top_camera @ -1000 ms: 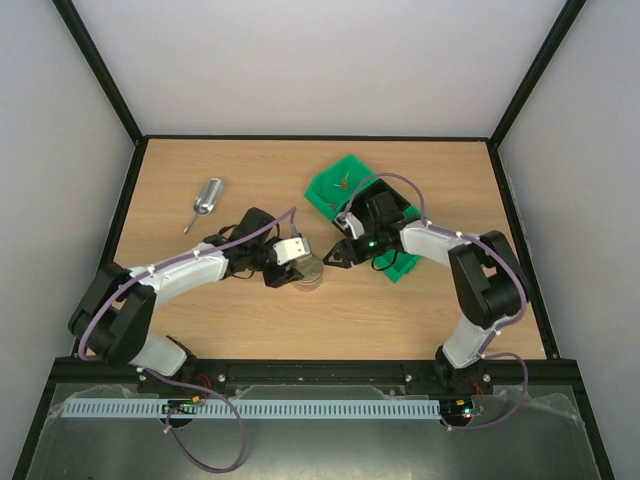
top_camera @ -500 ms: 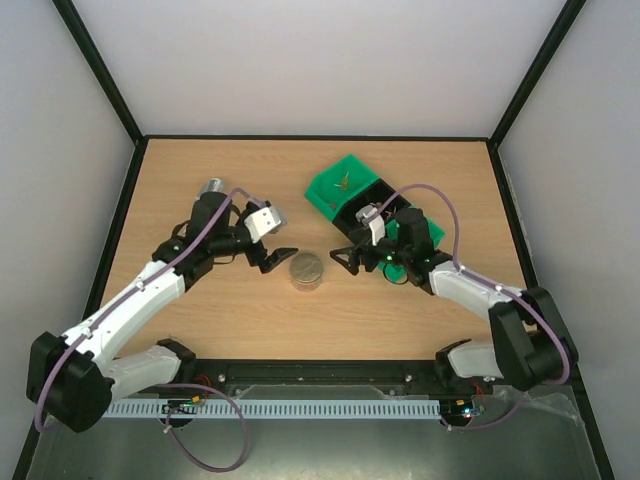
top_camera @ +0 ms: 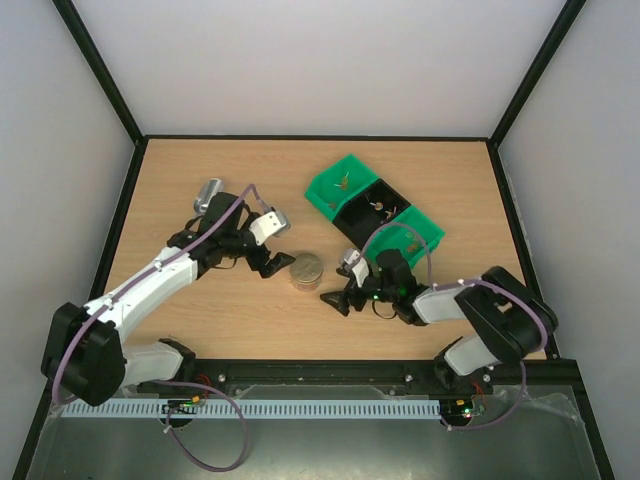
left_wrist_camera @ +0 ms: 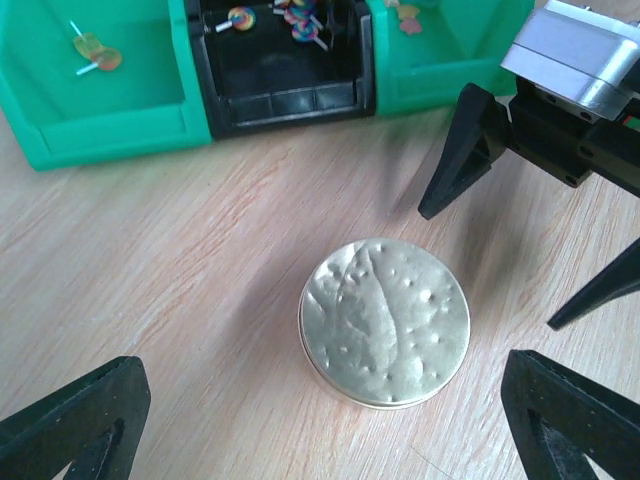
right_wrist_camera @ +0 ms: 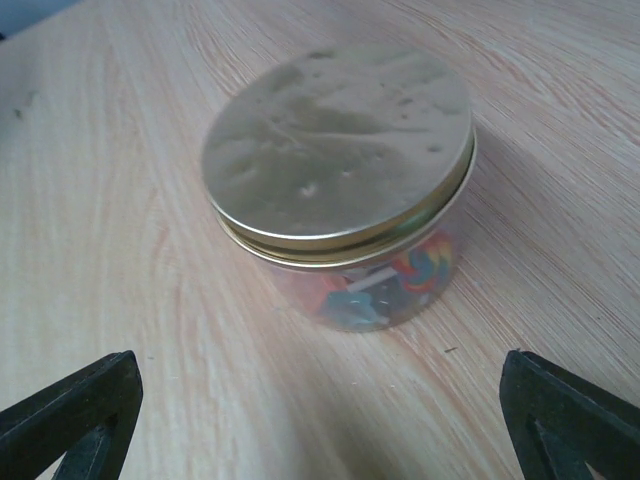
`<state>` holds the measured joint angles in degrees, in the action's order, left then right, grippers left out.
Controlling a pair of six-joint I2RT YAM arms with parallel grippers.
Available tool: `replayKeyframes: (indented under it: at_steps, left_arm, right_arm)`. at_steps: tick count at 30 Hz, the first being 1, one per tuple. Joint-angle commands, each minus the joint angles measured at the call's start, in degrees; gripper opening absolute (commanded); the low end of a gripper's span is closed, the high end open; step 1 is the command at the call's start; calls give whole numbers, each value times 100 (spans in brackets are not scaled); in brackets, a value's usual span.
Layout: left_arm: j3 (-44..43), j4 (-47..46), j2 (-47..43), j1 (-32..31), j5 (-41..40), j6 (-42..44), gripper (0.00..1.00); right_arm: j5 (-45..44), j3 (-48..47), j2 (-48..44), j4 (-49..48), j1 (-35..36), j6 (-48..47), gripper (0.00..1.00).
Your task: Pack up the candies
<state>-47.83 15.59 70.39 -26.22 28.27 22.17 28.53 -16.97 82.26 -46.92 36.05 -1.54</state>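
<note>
Mid-table, jar [top_camera: 307, 270] sits lidded with candies [right_wrist_camera: 385, 285] inside | left gripper [top_camera: 277, 263] and right gripper [top_camera: 335, 300] both wide open, empty, either side of it | a few more sit in bins [left_wrist_camera: 100, 125], otherwise looks pretty much done

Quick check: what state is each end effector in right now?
Left end effector: open, holding nothing, beside the lidded jar.
Right end effector: open, holding nothing.
</note>
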Motion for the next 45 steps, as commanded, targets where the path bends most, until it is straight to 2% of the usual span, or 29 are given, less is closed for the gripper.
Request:
replayKeyframes:
  at_steps: [1, 6, 18, 21, 34, 41, 45]
  left_arm:
    - [-52, 186, 130, 55, 13, 99, 99]
    - [-38, 207, 98, 104, -178, 117, 99]
    - [-19, 619, 44, 178, -308, 377, 99]
    - [-16, 722, 83, 176, -239, 458, 98]
    - [445, 765, 95, 162, -127, 1140, 89]
    - [1011, 472, -303, -149, -317, 1633, 98]
    - [1175, 297, -374, -406, -453, 1735, 99]
  right_arm:
    - [-308, -77, 637, -1199, 128, -401, 98]
    - [-228, -334, 1258, -1413, 261, -828, 100]
    - [-249, -927, 2434, -2140, 323, -1279, 95]
    - [-183, -1018, 2511, -2181, 367, -1364, 94]
    - [60, -1117, 2592, -2249, 799, -1375, 76]
    - [4, -1215, 2625, -2256, 1007, -1319, 76]
    - [3, -1258, 2654, -2218, 1042, -1366, 75]
